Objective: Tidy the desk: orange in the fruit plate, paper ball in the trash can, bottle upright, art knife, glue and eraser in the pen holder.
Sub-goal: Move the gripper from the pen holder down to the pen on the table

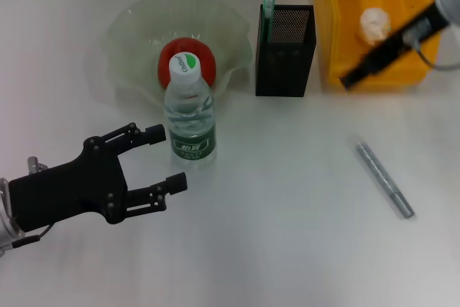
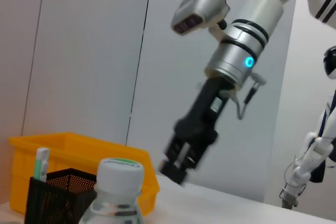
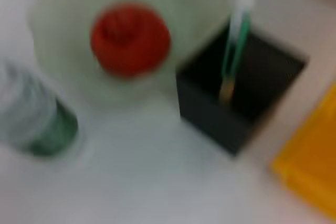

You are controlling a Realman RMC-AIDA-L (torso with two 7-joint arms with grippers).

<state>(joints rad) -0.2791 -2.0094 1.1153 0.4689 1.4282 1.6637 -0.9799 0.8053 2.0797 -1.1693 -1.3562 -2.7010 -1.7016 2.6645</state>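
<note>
Two arms are over the white desk [image 1: 273, 249], one low at the near left and one high at the far right. The left gripper [image 1: 164, 159] hovers just beside the bottle [image 1: 190, 113], its black fingers [image 1: 147, 133] spread wide and holding nothing, the tips close to the bottle's green label but not touching it. That bottle stands upright with its white cap on, directly in front of the pale green fruit plate [image 1: 129, 34]. The orange [image 1: 185, 59], reddish in tone, sits in the plate's middle, half hidden behind the bottle's cap.

To the right of the plate stands the black mesh pen holder [image 1: 285, 59], with a green-and-white stick [image 1: 269, 1] poking up from its back left corner. Just beside the holder is the yellow bin [image 1: 338, 34], and the paper ball [image 1: 374, 23] lies inside it. The right gripper [image 1: 353, 77] hangs above the bin's front edge; I cannot tell how its jaws stand, since the tip looks dark.

A slim grey knife [image 1: 384, 180] lies by itself on the desk's right side, well apart from the holder and both grippers.
</note>
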